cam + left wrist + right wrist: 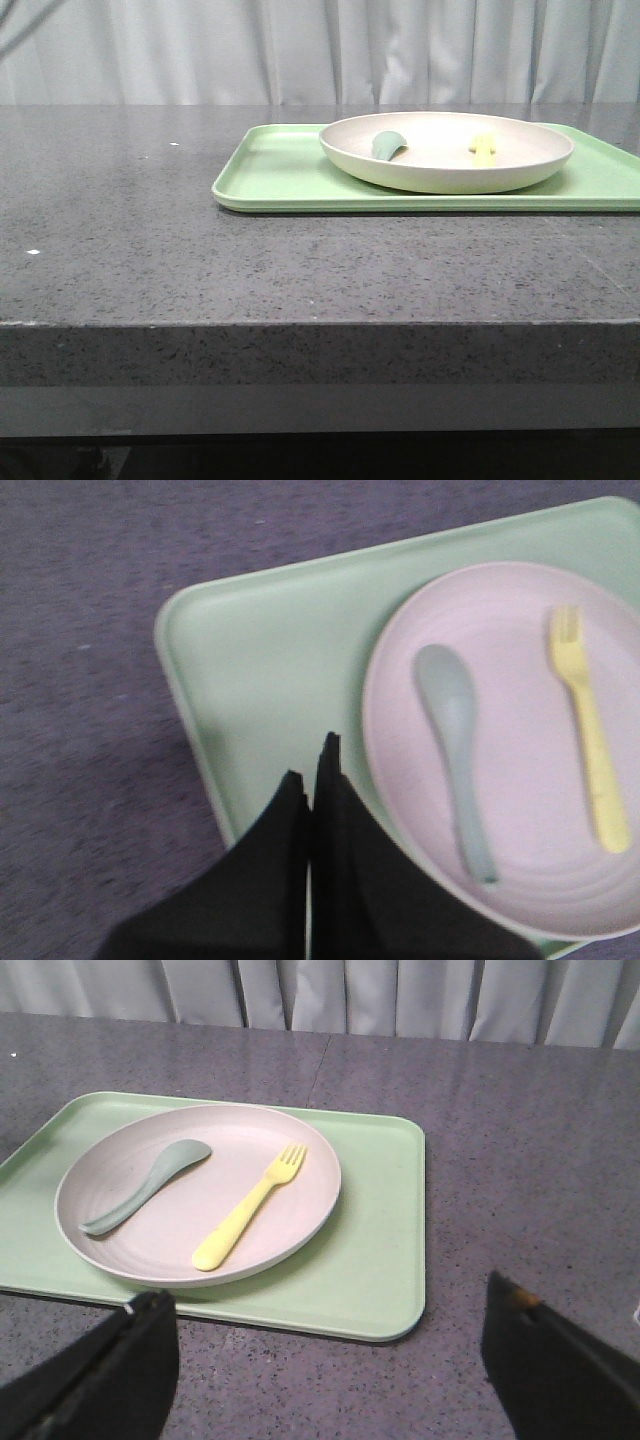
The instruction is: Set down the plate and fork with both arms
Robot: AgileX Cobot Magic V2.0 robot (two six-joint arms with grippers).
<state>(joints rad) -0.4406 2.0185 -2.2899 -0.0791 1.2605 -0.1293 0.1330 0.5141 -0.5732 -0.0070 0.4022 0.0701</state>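
Fork [250, 1208] and spoon [146, 1186] lying on plate [190, 1250] on green tray [380, 1220]; left gripper [310, 770] fingers pressed together over tray; right gripper [325, 1360] fingers spread wide.

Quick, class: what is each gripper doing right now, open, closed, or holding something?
Left gripper: closed, holding nothing, above the tray.
Right gripper: open, holding nothing.
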